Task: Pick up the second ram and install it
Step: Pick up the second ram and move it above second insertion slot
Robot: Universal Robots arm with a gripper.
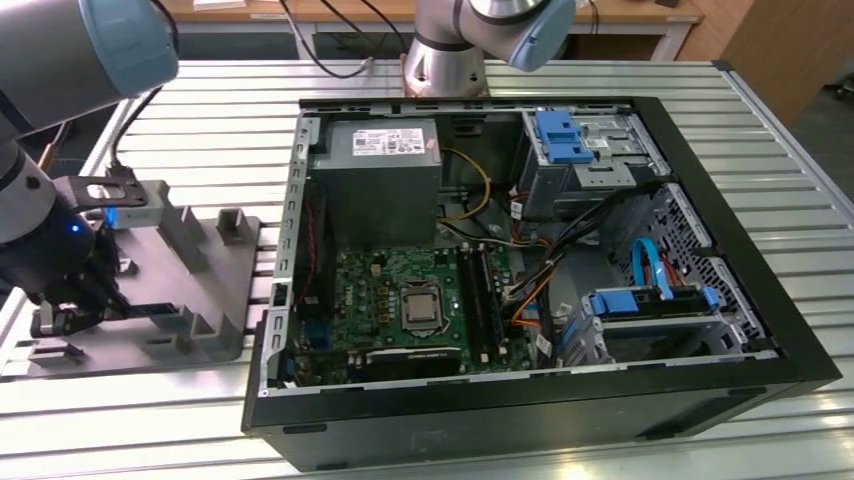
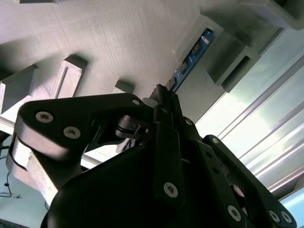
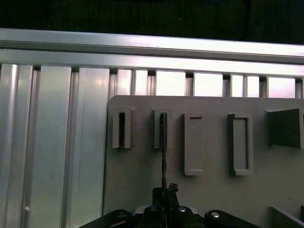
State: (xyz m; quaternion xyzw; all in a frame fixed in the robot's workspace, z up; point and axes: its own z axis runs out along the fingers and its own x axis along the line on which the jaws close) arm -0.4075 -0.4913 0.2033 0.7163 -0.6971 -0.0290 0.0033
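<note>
The black jaws are clenched on the second ram (image 2: 192,54), a long, thin, flat dark blue memory stick; their tips meet on its near end with no gap showing. In the first wrist view the second ram (image 3: 163,152) is seen edge-on, as a thin dark line running straight out from between the jaws. Its far end sits in a narrow slotted block (image 3: 163,128) on the grey plastic holder plate (image 3: 213,190). A second narrow slotted block (image 3: 122,128) stands just beside that one, and two wider rectangular frames (image 3: 194,142) lie on its other side.

The grey plastic holder plate (image 1: 200,270) rests on the slatted aluminium worktop (image 1: 200,100), directly beneath the jaws, which hang low over its near end in the exterior view. The plate's raised blocks (image 2: 66,76) stand close around the jaws in the second wrist view.

Well apart from the jaws, toward the exterior view's right, lies the open black computer case (image 1: 787,300) with its green board (image 1: 387,290) facing up.
</note>
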